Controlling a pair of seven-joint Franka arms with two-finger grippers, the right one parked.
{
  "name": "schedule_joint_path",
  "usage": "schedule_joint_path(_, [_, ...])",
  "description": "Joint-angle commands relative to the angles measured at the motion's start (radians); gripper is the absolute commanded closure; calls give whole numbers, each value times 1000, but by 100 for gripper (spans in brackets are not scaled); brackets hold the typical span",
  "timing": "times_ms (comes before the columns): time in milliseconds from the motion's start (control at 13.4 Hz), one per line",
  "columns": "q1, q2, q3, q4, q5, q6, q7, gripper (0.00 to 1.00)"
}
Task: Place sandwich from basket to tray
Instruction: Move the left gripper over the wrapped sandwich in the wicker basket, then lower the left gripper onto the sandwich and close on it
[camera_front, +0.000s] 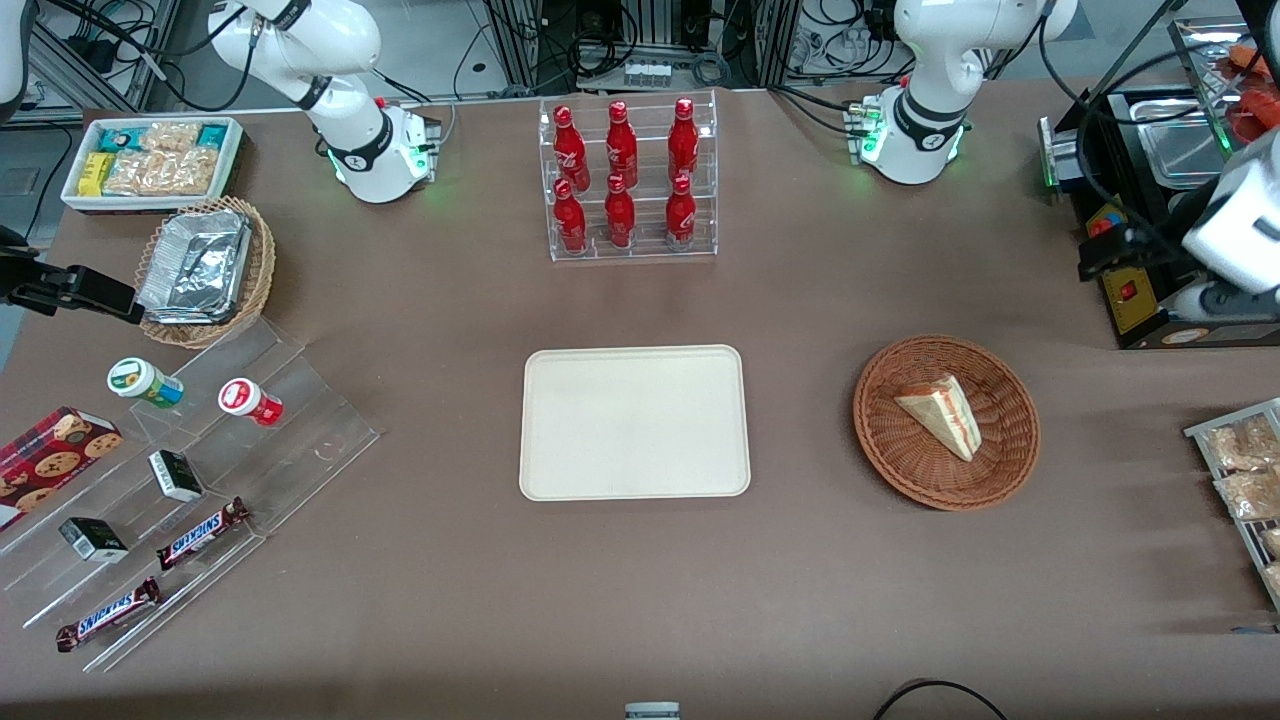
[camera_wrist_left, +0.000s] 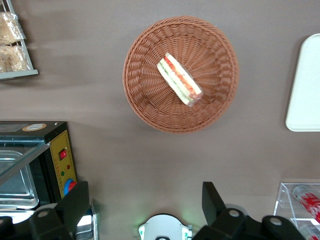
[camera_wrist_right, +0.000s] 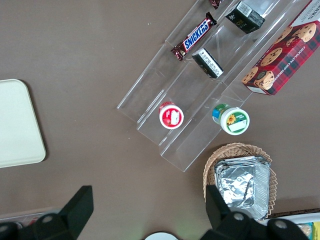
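One sandwich (camera_front: 940, 413) lies in the basket (camera_front: 890, 440), a little off its centre, wrapped and on its side. Your claw (camera_wrist_left: 145, 202) hangs high above the table (camera_front: 800, 300), clear of the basket and toward the working arm's base, fingers spread wide and holding nothing. Come down over the basket, turn the fingers across the wedge's narrow thickness, and pinch gently. Beside the basket waits the tray (camera_front: 560, 470).

Sandwich (camera_front: 940, 414) in basket (camera_front: 885, 440), beside tray (camera_front: 634, 422); gripper (camera_wrist_left: 145, 205) above.
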Motion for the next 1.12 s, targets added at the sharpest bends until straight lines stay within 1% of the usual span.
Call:
schedule_joint_path(0, [12, 49, -8, -87, 34, 136, -89, 0])
schedule_joint_path(223, [0, 37, -10, -289, 34, 352, -294, 0])
schedule_joint_path(372, [-28, 52, -13, -363, 18, 470, -556, 0])
schedule_joint_path(447, [-54, 55, -13, -412, 19, 536, -661, 0])
schedule_joint_path(521, [-72, 52, -13, -466, 19, 599, -717, 0])
schedule_joint_path(670, [-82, 49, -13, -558, 19, 710, -784, 0])
schedule_joint_path(819, [-85, 47, -13, -667, 19, 855, -803, 0])
schedule_joint_path(894, [-83, 52, -11, -699, 21, 915, -808, 0])
schedule_joint_path(1043, [-82, 82, -10, -715, 21, 963, -832, 0])
